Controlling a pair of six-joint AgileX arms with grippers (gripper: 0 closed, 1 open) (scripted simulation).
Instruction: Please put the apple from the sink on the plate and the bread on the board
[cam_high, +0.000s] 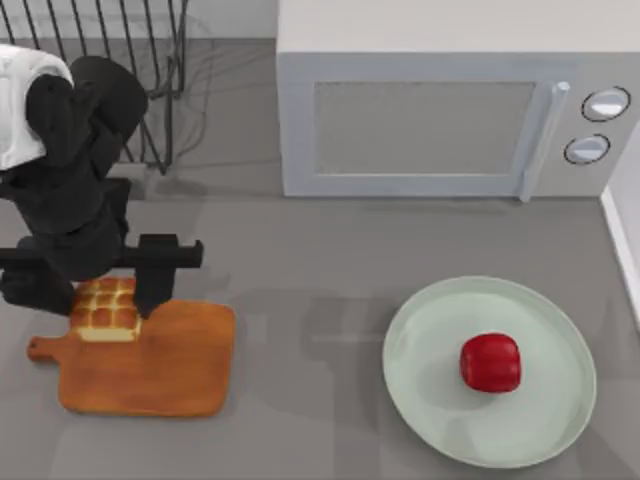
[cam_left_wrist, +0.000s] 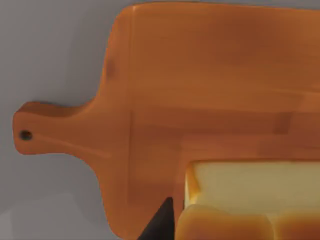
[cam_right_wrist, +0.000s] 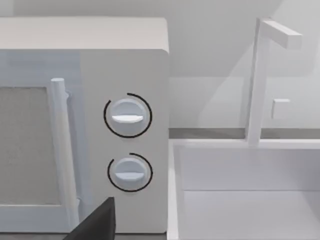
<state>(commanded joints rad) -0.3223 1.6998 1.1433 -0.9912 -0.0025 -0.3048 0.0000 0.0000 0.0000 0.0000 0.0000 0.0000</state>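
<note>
Left end effector (cam_high: 100, 300) holding bread (cam_high: 105, 312) over board (cam_high: 150, 365); apple (cam_high: 491, 362) on plate (cam_high: 430, 400).

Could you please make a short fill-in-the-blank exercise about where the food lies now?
1. The small glossy red apple lies on the pale green ____.
2. The square golden-brown bread is held over the wooden ____.
3. The left gripper is holding the ____.
4. Behind the plate stands a white ____ with two round knobs.

Missing words: plate; board; bread; microwave
</note>
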